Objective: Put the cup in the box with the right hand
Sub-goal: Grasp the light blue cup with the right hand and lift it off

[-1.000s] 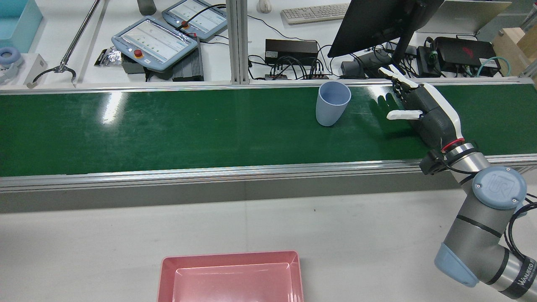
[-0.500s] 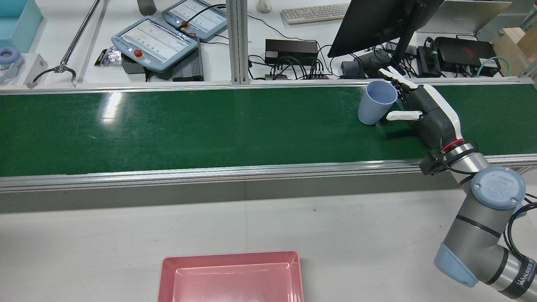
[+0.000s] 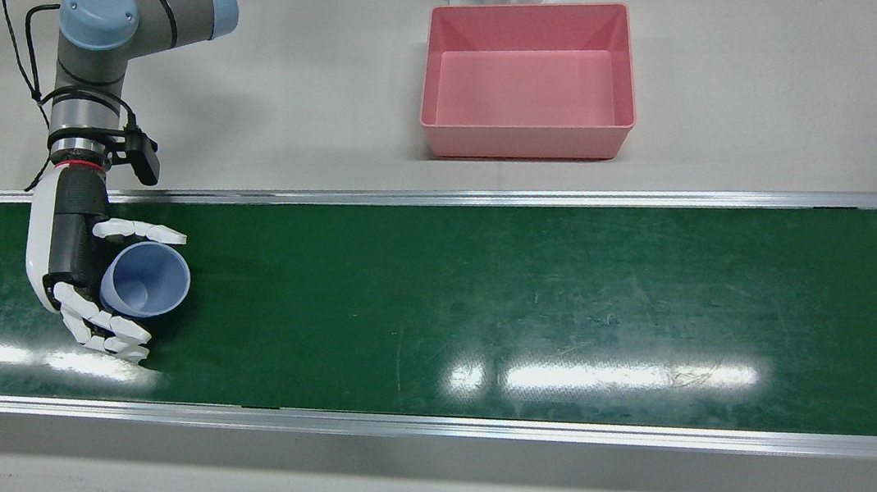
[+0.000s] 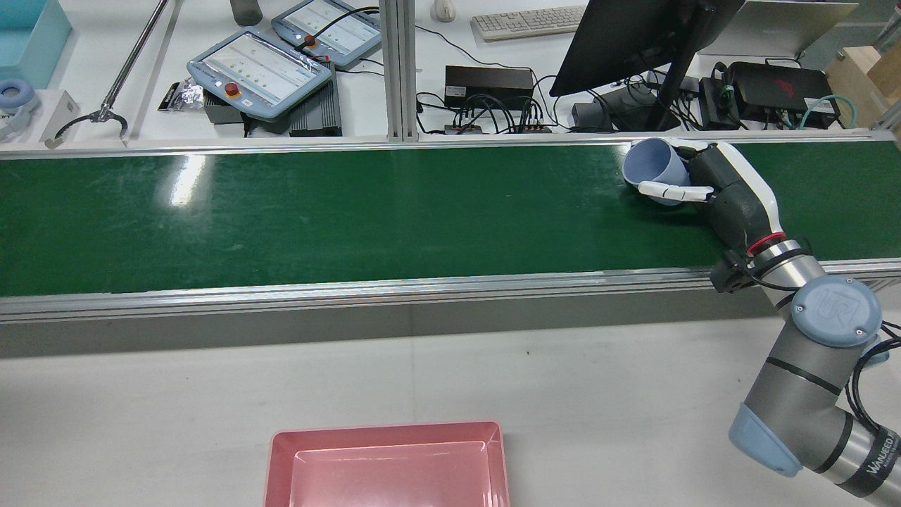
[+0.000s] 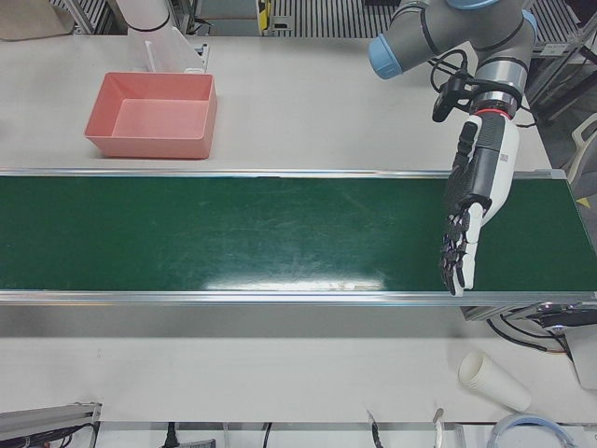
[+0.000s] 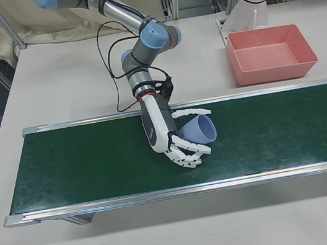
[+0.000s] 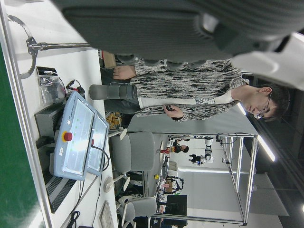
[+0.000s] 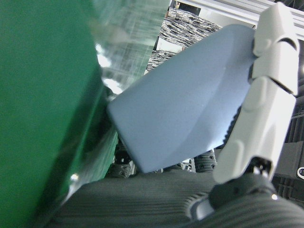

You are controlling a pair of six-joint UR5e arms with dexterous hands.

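Front view: the right hand [image 3: 82, 274] is curled around the blue cup [image 3: 144, 280], holding it over the green belt [image 3: 495, 305] near that view's left end, the cup's mouth tilted toward the camera. The pink box [image 3: 527, 79] sits on the desk [image 3: 758, 77] well apart from the cup, toward the robot's edge.

Rear view: the right hand [image 4: 711, 183] grips the cup [image 4: 653, 167] by the belt's [image 4: 352, 211] far edge, at the desk's right end. The cup leans left, its mouth turned sideways. The box [image 4: 387, 465] lies at the near edge.

Left-front view: the left hand [image 5: 471, 210] hangs over the belt [image 5: 233, 233] with its fingers stretched out and apart, holding nothing.

Right-front view: the right hand [image 6: 168, 134] wraps the tilted cup [image 6: 199, 130]; the box [image 6: 271, 54] stands near the desk's far right corner.

Right hand view: a white finger [image 8: 266, 95] presses on the cup's [image 8: 185, 114] side.
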